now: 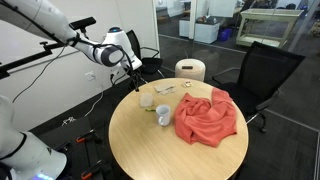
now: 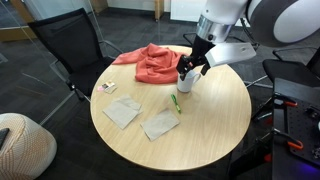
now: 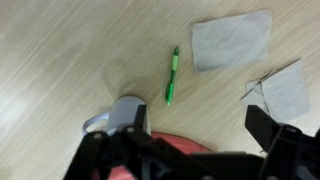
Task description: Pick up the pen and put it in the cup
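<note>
Hovering over the table with nothing held, our gripper shows its fingers spread wide along the bottom edge of the wrist view. The green pen lies flat on the wood in the upper middle of that frame, just above the cup and clear of it. We judge this to be the approach step. Next we need to centre over the pen, set the fingers across its shaft, descend and close.

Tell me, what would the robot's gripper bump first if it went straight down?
Probably the round wooden table by the pen; the small white mug sits off to the side of the open gripper. Depth is unclear.
</note>
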{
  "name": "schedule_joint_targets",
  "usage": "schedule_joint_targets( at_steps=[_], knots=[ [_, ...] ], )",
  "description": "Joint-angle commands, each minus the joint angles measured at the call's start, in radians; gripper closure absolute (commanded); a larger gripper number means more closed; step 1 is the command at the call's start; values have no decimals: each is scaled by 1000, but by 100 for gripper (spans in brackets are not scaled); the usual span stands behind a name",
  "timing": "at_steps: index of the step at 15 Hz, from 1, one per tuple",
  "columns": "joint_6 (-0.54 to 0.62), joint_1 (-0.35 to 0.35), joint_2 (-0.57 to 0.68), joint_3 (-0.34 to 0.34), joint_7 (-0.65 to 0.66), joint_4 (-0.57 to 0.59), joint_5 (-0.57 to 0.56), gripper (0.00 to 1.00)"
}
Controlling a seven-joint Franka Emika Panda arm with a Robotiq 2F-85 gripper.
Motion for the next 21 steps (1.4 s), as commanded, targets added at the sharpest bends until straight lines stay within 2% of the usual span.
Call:
schedule_joint_targets(
  at_steps=[1,9,15,21],
  knots=[
    [0,49,15,-51,-13,4,15,0],
    [-3,58,29,-65,-13,19,17,0],
    [-13,50,170,-98,-61,126,113,0],
    [-34,53,356,-123,-91,283,190,0]
  ],
)
